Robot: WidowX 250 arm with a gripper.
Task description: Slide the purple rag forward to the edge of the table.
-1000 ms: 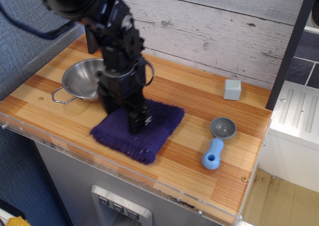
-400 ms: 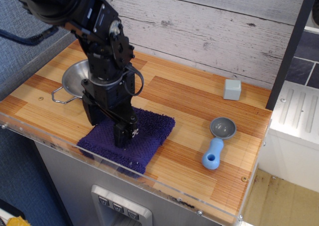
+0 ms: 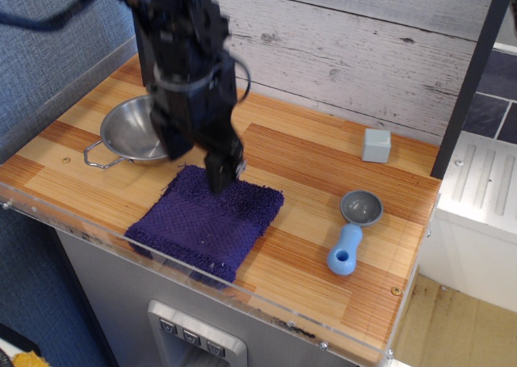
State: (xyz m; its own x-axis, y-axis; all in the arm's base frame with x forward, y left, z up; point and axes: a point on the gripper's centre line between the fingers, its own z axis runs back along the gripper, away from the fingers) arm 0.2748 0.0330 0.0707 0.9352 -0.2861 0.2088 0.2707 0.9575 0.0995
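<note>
Fingers of the black arm point straight down over the rear edge of the purple rag; whether they are parted or closed I cannot tell. That rag lies at the counter front, against its clear rim. Pale planks back the counter.

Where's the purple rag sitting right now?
The purple rag lies at the table's front edge, left of centre, its near fringe against the clear rim, in front of the steel bowl and left of the blue scoop.
</note>
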